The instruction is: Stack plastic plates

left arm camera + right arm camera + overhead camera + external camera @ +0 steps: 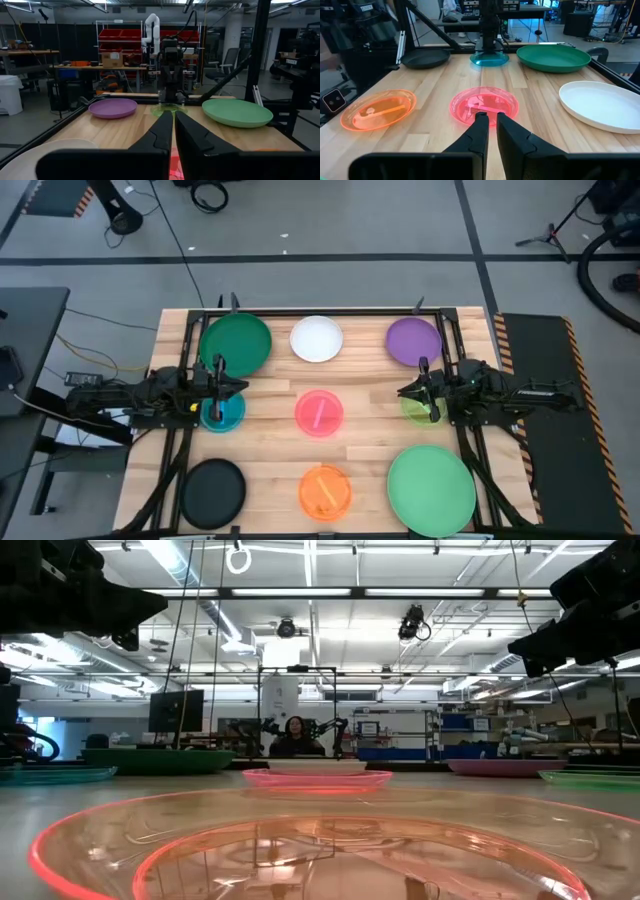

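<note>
Several plastic plates lie flat on the wooden table (270, 450), apart from one another. Along the far edge are a dark green (235, 343), a white (316, 338) and a purple one (413, 340). A pink plate (319, 411) sits in the middle. Along the near edge are a black (213, 490), an orange (325, 491) and a light green one (430, 490). My left gripper (243, 388) hovers shut over a small blue plate (222, 412), pointing right. Facing it, my right gripper (400, 392) hovers slightly open over a small lime plate (420, 410).
Black frame rails (185, 370) run along the table's left and right sides beside the arm bases. Bare wood shows between the plates. Beyond the far edge a person (296, 737) sits in the room.
</note>
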